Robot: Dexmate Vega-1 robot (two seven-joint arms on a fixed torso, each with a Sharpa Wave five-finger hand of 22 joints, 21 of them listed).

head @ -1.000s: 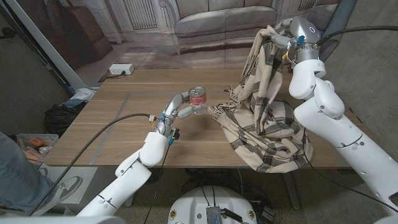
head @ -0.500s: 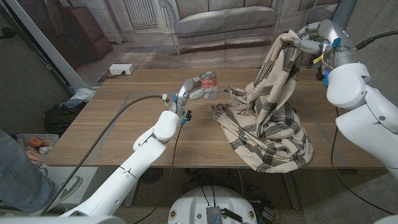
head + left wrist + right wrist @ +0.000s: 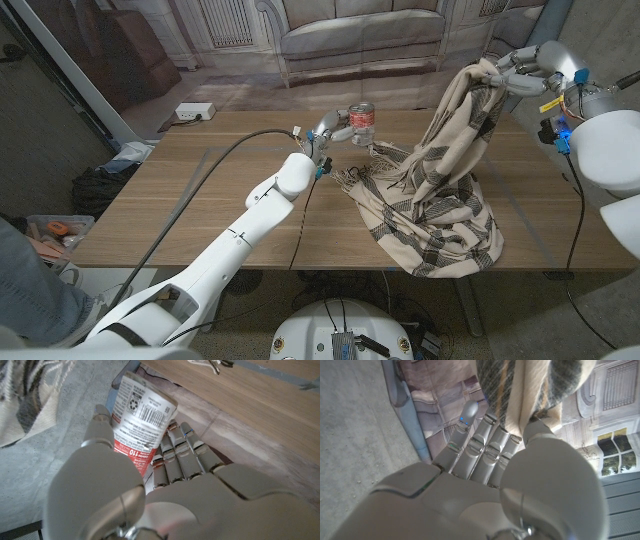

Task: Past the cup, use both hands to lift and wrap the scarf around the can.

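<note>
Left hand [image 3: 335, 128] grips can [image 3: 362, 123] beside scarf [image 3: 440, 190]; right hand [image 3: 522, 72] pinches scarf corner high, giving slack for wrapping.

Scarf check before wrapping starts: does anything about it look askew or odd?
The scarf hangs lopsided: the right robot hand lifts one end high while the rest lies bunched on the table, overhanging its near edge.

**Cloth, metal, wood**

The scarf [image 3: 430, 195] is soft woven cloth, matt, cream with dark checks and a fringed edge. The can [image 3: 141, 415] wears a glossy printed paper label. The worktop [image 3: 200, 200] is smooth matt wood. Both hands have smooth, satin grey shells.
</note>
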